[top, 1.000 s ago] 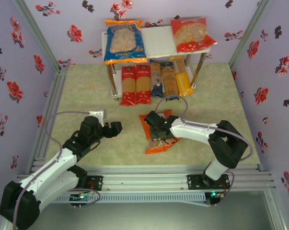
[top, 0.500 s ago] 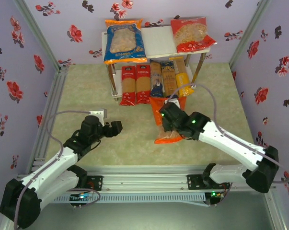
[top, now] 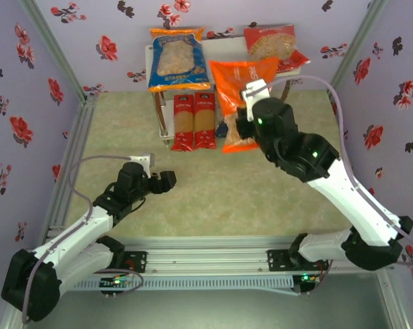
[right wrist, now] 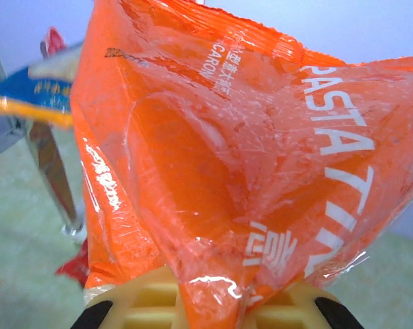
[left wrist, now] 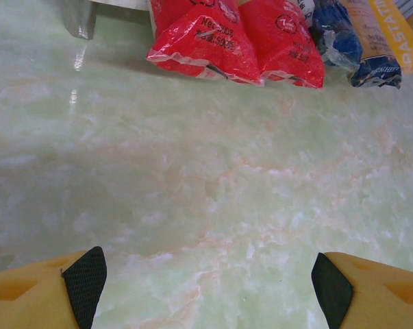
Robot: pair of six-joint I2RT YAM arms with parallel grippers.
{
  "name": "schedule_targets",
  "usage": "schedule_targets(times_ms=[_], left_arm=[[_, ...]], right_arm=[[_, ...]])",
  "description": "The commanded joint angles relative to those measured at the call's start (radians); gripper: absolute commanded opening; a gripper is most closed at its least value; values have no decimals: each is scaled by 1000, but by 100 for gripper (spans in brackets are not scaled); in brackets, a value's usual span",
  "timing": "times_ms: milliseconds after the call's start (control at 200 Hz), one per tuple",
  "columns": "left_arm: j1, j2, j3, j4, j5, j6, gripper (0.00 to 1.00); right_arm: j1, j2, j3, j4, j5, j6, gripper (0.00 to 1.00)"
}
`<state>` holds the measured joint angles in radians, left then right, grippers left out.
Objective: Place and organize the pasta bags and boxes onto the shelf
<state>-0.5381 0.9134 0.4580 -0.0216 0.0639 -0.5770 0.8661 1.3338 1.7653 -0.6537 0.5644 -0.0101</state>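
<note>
Marbled green tabletop [top: 213,199] is stretching between floral lilac walls [top: 28,103]; left gripper [left wrist: 207,281] is gaping, right gripper [right wrist: 209,308] is pinching orange bag [top: 230,82].

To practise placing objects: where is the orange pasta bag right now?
Top view, centre-right: the right gripper holds the orange bag up before the shelf, between the blue bag and the red bag.

Pale green marble-patterned tabletop [top: 124,123] carries a two-tier white-board shelf on metal legs [top: 227,48]. Top tier: wide blue plastic pasta bag [top: 179,62] at left, wide red plastic pasta bag [top: 270,44] at right, bare board between. Beneath: two long red spaghetti packs [top: 183,122] side by side, dark blue spaghetti pack [left wrist: 340,42] just beside them; near ends touch the tabletop.
</note>
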Motion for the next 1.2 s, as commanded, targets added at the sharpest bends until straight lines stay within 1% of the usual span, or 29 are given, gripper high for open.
schedule_targets(times_ms=[0, 165, 320, 425, 575, 655, 820, 1195], left_arm=[[7, 1, 31, 15, 10, 0, 83], [8, -2, 31, 8, 12, 3, 83], [8, -5, 25, 8, 12, 0, 83], [10, -7, 22, 5, 11, 1, 83], [19, -13, 10, 3, 11, -2, 83], [23, -12, 5, 3, 11, -4, 83], [30, -13, 7, -1, 10, -1, 83], [41, -16, -2, -3, 13, 3, 83]], right_arm=[[-71, 86, 146, 224, -1, -134, 0], [-148, 276, 375, 247, -10, -203, 0], [-216, 457, 593, 211, -58, -206, 0], [-234, 564, 719, 193, -73, -214, 0], [-244, 676, 855, 192, -39, -213, 0], [-253, 705, 875, 209, -20, -201, 0], [-278, 729, 873, 223, -28, -155, 0], [-319, 738, 815, 247, 1, -71, 0]])
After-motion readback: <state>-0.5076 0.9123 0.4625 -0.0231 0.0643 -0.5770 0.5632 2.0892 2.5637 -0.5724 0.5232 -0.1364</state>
